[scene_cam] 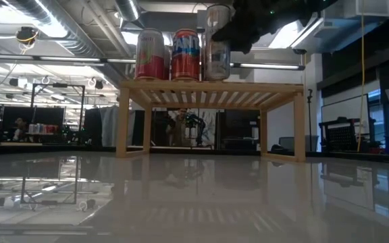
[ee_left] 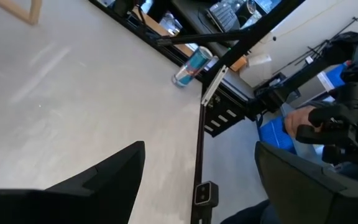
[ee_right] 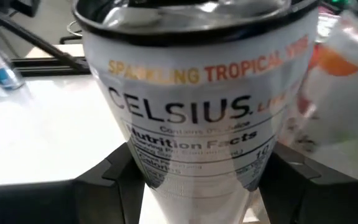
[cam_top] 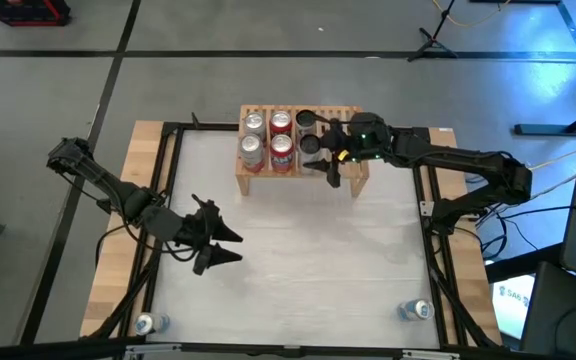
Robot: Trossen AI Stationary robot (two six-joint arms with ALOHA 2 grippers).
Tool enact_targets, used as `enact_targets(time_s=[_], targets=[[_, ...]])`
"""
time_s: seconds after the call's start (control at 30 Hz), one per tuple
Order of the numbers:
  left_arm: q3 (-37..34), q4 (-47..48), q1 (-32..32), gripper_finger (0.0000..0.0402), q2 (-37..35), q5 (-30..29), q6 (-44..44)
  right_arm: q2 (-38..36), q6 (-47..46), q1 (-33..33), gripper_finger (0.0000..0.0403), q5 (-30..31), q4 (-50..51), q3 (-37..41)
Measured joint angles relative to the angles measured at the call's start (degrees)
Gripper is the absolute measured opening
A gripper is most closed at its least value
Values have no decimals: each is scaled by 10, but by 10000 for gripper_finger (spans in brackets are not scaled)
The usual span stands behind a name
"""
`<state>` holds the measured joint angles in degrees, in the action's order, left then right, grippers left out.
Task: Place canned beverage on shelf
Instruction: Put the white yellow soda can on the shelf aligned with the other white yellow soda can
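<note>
Currently the silver Celsius can (ee_right: 197, 99) sits between the right gripper's (cam_top: 320, 157) two dark fingers (ee_right: 114, 177), one on each side of its lower body, closed against it. Label faces the wrist camera; can upright. In the low view the same can (scene_cam: 217, 44) stands at the top of the shelf (scene_cam: 211, 91), its base at or just above the slats; contact cannot be told. It is just beside a red-and-blue can (scene_cam: 186, 55), with a red can (scene_cam: 150, 55) further along. From above, four cans stand in two pairs on the shelf's left part (cam_top: 251, 175); the gripped can is right of them.

Right arm reaches in from the table's right edge, forearm roughly level, wrist over the shelf's right half.

Left gripper (cam_top: 230, 246) hangs over the white table (cam_top: 318, 250), well apart from the shelf, fingers (ee_left: 104, 180) spread and empty. Left arm bent, coming in from the left edge.
</note>
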<state>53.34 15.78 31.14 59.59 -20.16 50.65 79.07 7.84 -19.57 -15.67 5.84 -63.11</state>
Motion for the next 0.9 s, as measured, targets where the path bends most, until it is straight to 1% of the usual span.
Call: enact_targets(time_s=[0.07,0.3,0.47,0.57,0.8,0.9], targets=[[0,0,0,300,0,-2,0,0,3,0,224,11,1,0],[0,0,0,300,0,-2,0,25,5,0,225,5,-8,-1],[0,-2,0,300,0,-2,0,27,1,0,230,13,-10,-2],[0,-2,0,300,0,-2,1,27,2,0,244,15,-12,-2],[0,-3,0,300,0,3,2,27,6,0,299,16,-15,-1],[0,-4,0,300,0,3,2,28,6,0,314,23,-13,0]])
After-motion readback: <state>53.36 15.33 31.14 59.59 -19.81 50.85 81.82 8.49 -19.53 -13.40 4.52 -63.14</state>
